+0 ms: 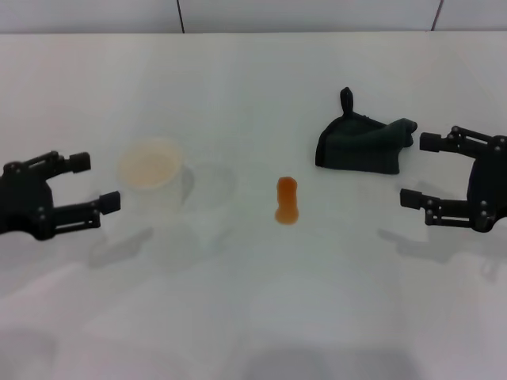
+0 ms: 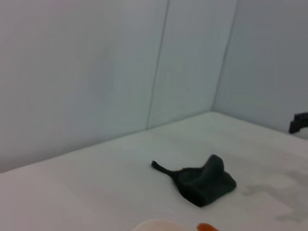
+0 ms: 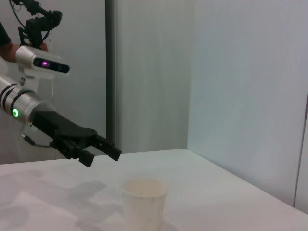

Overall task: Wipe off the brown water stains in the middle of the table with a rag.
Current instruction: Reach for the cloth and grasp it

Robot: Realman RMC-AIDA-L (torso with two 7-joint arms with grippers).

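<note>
Stains [image 1: 286,201] sit mid-table [image 1: 253,317], rag [image 1: 360,144] beyond and right of them. Right gripper [image 1: 418,169], fingers apart, should pinch the rag's bunched middle. Left gripper [image 1: 93,181] moves spread beside the cup [image 1: 152,176].

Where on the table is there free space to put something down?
The near part of the table, in front of the brown water stains, is bare, as is the far strip behind the cup and rag. The middle row between left gripper and right gripper is crowded.
</note>
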